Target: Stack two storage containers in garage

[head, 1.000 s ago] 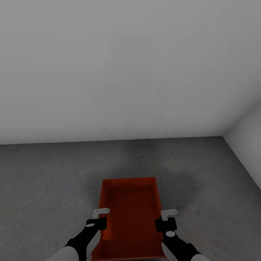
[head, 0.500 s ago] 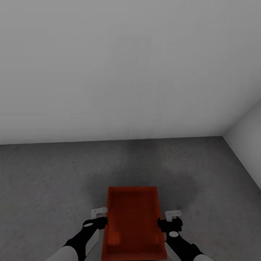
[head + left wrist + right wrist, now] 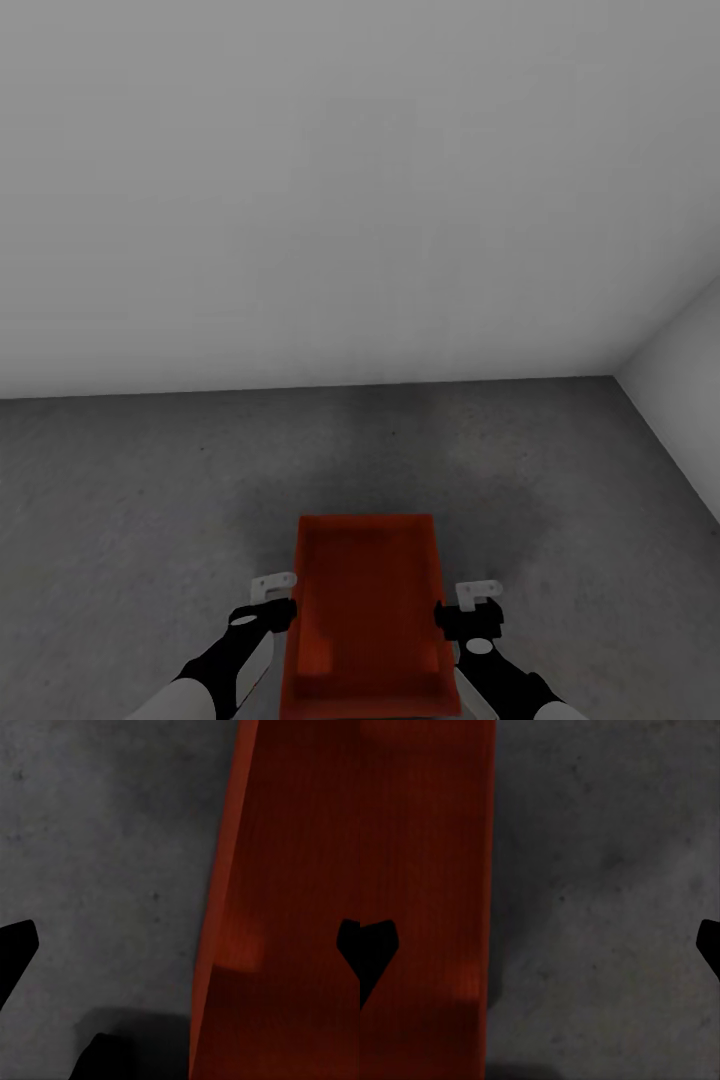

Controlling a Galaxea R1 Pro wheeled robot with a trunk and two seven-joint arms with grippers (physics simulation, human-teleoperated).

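A speckled dark grey concrete floor (image 3: 150, 480) met plain white walls (image 3: 350, 180) in a bare corner. One red-orange storage container (image 3: 368, 620) sat on that floor, between the left gripper (image 3: 273, 598) and right gripper (image 3: 472, 607), both spread open astride its long walls. No writing was visible.

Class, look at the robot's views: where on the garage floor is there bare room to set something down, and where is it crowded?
Bare floor lies between the white wall and the red container, and beside its right wall toward the corner. It is crowded at the container's long sides, where the left gripper and right gripper straddle its walls.
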